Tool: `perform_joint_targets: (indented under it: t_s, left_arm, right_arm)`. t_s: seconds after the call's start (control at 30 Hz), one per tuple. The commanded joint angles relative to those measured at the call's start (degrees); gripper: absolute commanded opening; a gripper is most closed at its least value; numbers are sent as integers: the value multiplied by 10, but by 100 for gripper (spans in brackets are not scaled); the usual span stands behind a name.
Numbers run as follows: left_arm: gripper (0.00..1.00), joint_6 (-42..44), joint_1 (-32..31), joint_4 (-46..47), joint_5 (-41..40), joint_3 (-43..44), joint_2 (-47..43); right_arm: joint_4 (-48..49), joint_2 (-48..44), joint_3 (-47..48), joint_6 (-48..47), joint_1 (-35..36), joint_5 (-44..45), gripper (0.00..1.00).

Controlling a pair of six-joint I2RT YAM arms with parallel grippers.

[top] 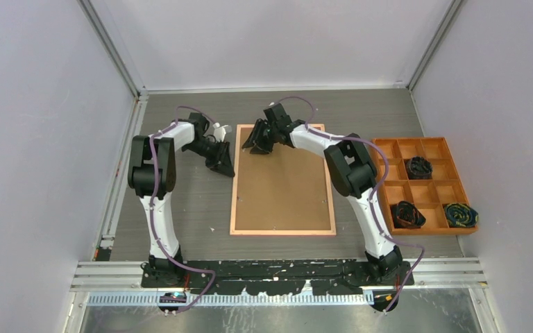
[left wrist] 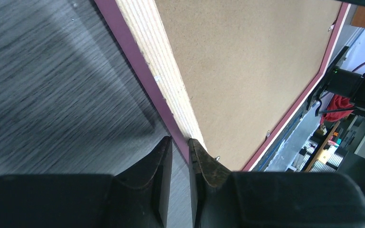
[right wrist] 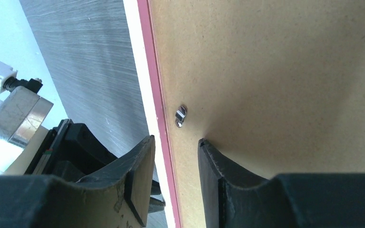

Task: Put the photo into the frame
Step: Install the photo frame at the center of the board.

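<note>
Frame (top: 283, 232) face down, left gripper (left wrist: 179, 142) at its 9 o'clock, right gripper (right wrist: 176, 142) at 11, both slightly open, empty.

Frame (top: 283, 231) lies flat mid-table w/ the backing board (top: 282, 184) filling it, so the centre's taken at table level. Above it you've got room, except the far-left corner, where the R gripper (top: 257, 146) hangs low over the far rim. A small metal tab (right wrist: 181, 116) sits on the board there, just beside it. L gripper (top: 223, 165) sits right at the frame's left edge, about midway along. The table (top: 201, 201) betw frame and L arm (top: 154, 173) is bare: your widest lane. The gap betw frame and orange tray (top: 427, 139) is narrow, and the R arm (top: 350, 170) runs over it. The tray, w/ three cable bundles (top: 419, 166), fills the right side nearly to the wall. The strips beyond the frame and near the rail (top: 277, 274) are bare.
</note>
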Motion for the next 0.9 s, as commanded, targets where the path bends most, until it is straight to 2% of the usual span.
perform_joint_targets:
  t_s: [0.0,0.87]
  left_arm:
    - [20,3,-3,11,4,3,1]
    - [16,23,-11,4,-3,-3,-8]
  right_arm:
    - [-4,18,32,7,-1,-2,43]
    - [0,86,104,33,-1,-42,33]
